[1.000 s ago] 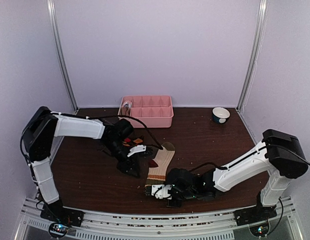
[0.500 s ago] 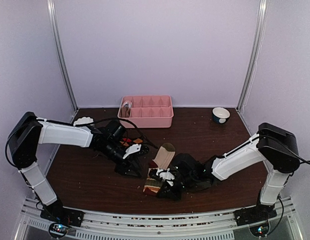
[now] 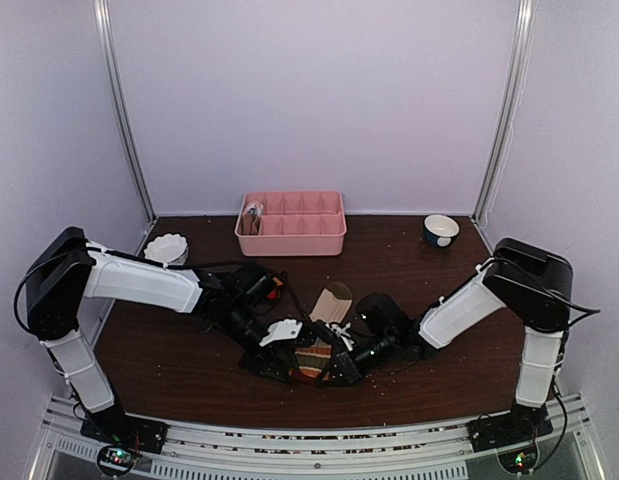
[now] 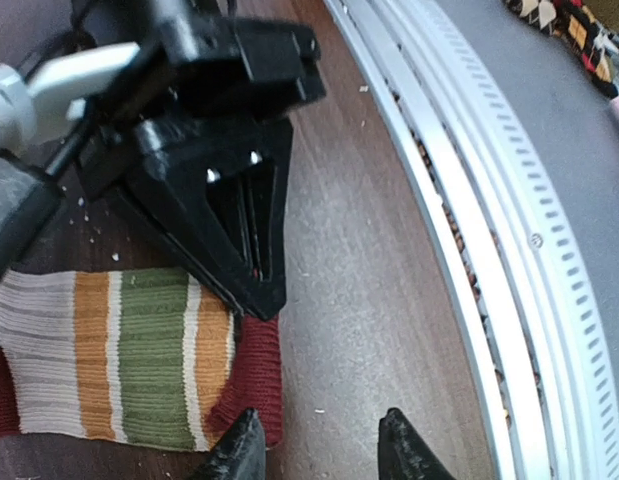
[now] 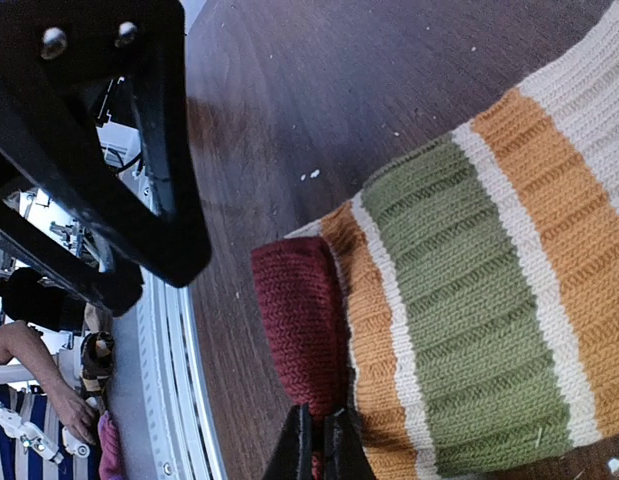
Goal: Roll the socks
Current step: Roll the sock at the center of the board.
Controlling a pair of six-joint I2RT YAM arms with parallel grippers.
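A striped sock (image 5: 469,300) with green, orange and cream bands lies near the table's front; its dark red end (image 5: 304,320) is folded up against the stripes. My right gripper (image 5: 319,445) is shut on that red end. In the top view it sits at the sock's near end (image 3: 334,365). My left gripper (image 4: 319,455) stands open over bare table, its left fingertip (image 4: 239,450) at the red edge of the sock (image 4: 139,365). Cream fabric with an olive toe (image 3: 332,300) runs on beyond the stripes. Dark socks with orange patches (image 3: 273,288) lie behind the left arm.
A pink compartment tray (image 3: 292,237) stands at the back centre with something in its left end. A white dish (image 3: 166,247) sits at the left edge and a small bowl (image 3: 441,230) at the back right. The metal rail (image 4: 469,200) runs along the front edge, close to both grippers.
My right gripper has carried the sock's near end away from the front edge and folded it over. My left gripper has swung down and right to the sock, uncovering the white dish.
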